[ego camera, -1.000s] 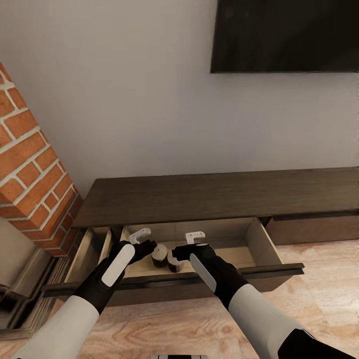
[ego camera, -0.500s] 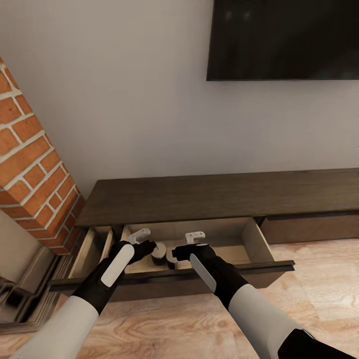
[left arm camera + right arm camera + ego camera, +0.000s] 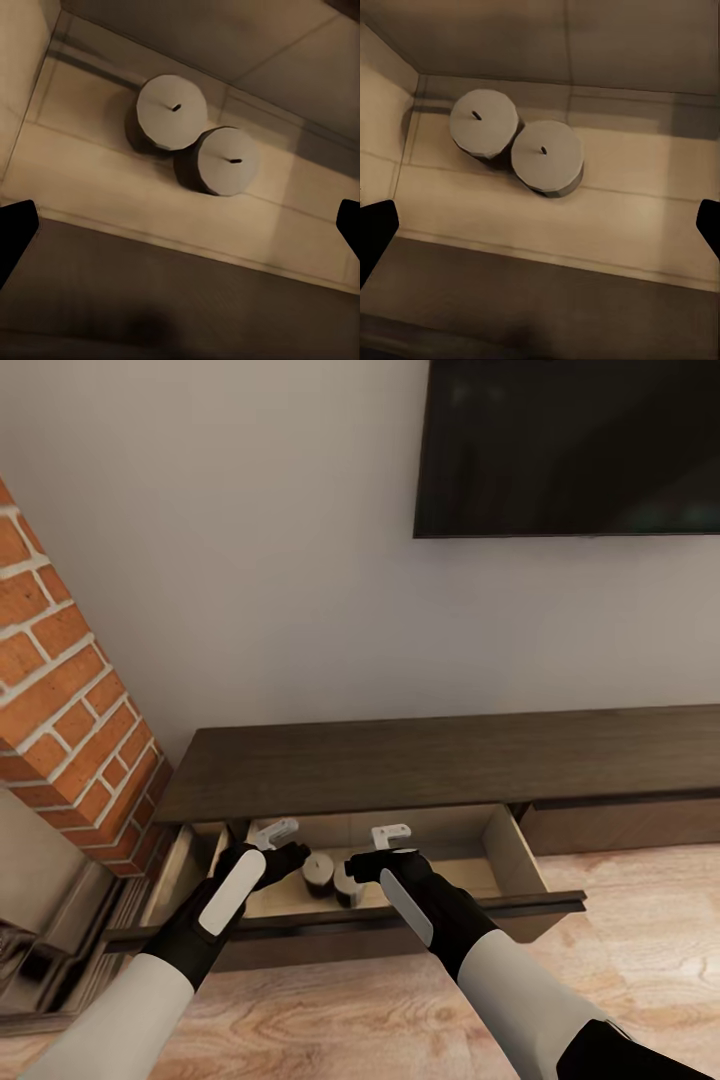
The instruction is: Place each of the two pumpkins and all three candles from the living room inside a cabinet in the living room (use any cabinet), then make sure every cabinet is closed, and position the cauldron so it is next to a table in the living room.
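pale wall (image 3: 250, 560), dark tv (image 3: 570, 445), brick fireplace (image 3: 60, 730) (left), wooden floor (image 3: 640, 960)

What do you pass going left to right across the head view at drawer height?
Brick fireplace → left gripper → candles → right gripper → open drawer's right wall → closed drawer front.

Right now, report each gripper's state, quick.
Left gripper: open, holding nothing, above the open drawer.
Right gripper: open, holding nothing, above the two candles.
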